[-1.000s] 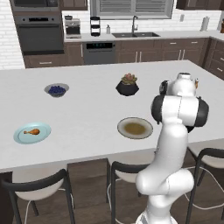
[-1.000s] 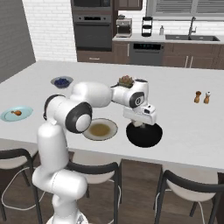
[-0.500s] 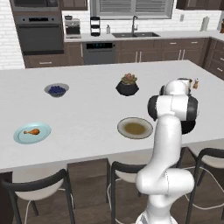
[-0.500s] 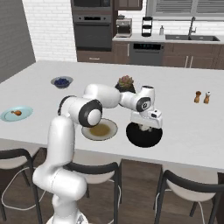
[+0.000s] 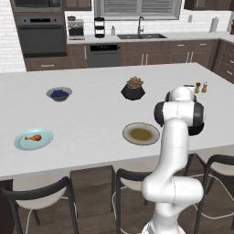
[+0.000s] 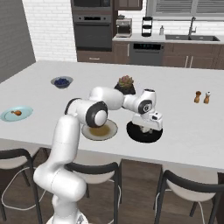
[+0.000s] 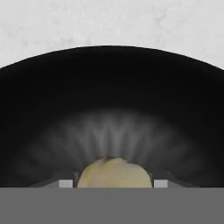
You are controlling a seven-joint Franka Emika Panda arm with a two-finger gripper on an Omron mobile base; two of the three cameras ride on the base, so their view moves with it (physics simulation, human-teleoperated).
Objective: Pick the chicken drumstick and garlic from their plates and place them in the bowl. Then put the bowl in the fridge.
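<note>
My jaws (image 6: 145,127), half open, bracket the garlic (image 7: 114,173) over the bowl (image 6: 144,132); I'd release fully, then fetch the drumstick (image 5: 33,137) at nine o'clock.

No readable text, label or number anywhere.

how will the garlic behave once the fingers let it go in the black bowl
The garlic is a rounded bulb, so it will probably roll a little. The bowl slopes inward, likely settling it near the middle. It looks small and light.
</note>
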